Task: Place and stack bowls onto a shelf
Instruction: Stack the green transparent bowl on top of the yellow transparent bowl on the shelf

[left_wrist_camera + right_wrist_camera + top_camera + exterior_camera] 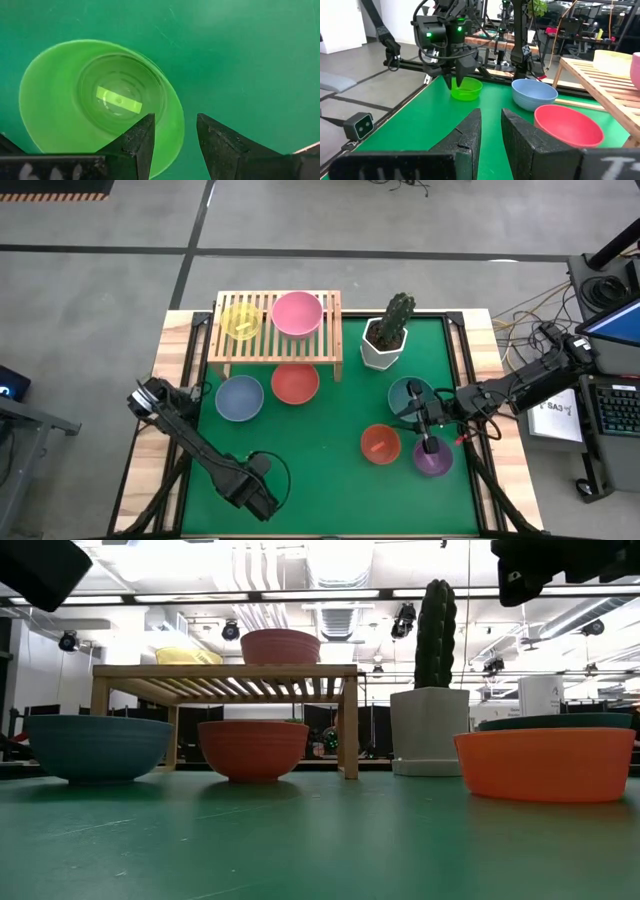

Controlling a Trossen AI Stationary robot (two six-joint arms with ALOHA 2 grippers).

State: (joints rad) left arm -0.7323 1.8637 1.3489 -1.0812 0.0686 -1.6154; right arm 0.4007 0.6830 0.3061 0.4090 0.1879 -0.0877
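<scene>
Lime green bowl (100,102) just under left tool (175,137), rim between fingers.

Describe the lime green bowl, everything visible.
The lime green bowl is small, round and looks like smooth plastic, with a recessed flat bottom showing a bright glint. It sits upright and empty on the green mat, on the left arm's side, apart from the other bowls. The left tool hangs open over its rim, one finger above the inside, one outside; whether they touch can't be judged.
</scene>
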